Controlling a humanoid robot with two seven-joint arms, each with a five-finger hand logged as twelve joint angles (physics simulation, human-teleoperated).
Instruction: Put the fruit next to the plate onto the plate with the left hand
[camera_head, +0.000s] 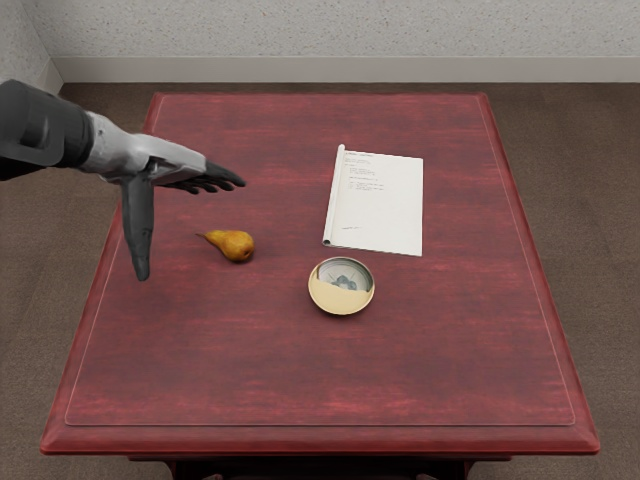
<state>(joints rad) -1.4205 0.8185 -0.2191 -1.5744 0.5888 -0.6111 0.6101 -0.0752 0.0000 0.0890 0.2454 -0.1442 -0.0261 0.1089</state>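
A yellow-orange pear (233, 244) lies on its side on the red table, its stem pointing left. To its right sits a small round plate (341, 286) with a cream rim and a grey centre, holding nothing. My left hand (175, 200) reaches in from the left edge and hovers above and to the left of the pear. Its fingers (215, 179) are spread flat toward the right and its thumb (138, 230) hangs down. It holds nothing and does not touch the pear.
A white booklet (375, 199) lies beyond the plate, toward the back right. The red table (320, 380) has a raised edge all round, and brown carpet surrounds it.
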